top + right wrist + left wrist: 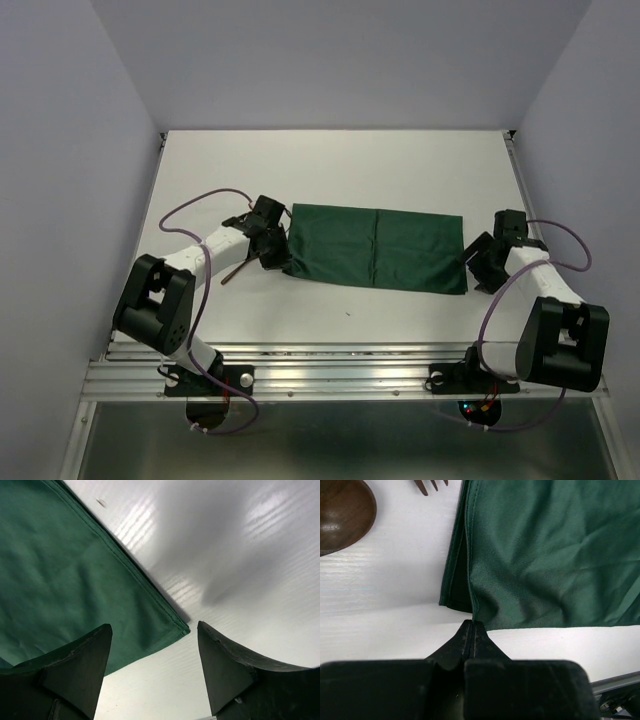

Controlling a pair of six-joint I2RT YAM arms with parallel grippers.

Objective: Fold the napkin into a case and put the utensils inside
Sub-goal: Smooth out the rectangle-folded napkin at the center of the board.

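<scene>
White table (340, 165), mostly bare. Dark green napkin (375, 250) lies flat mid-table, folded into a long rectangle running left to right, with a crease line across its middle. It sits between the two arms.

Left gripper (472, 626) is at the napkin's left end, jaws fully closed. The tips meet right on the near hem, where the top layer's edge runs into them, so it looks pinched on the cloth. A darker under-layer shows just left of that edge.

Right gripper (154, 627) is at the napkin's right end, jaws wide and holding nothing. One finger is over the cloth, the other over bare table, and the napkin's corner is between them.

Spoon (342, 515), reddish-brown wood, is on the table just left of the napkin; the bowl and part of the handle are in view. Fork (430, 485) is beside it, nearer the napkin edge, with only the tine tips showing. Both are outside the napkin.
</scene>
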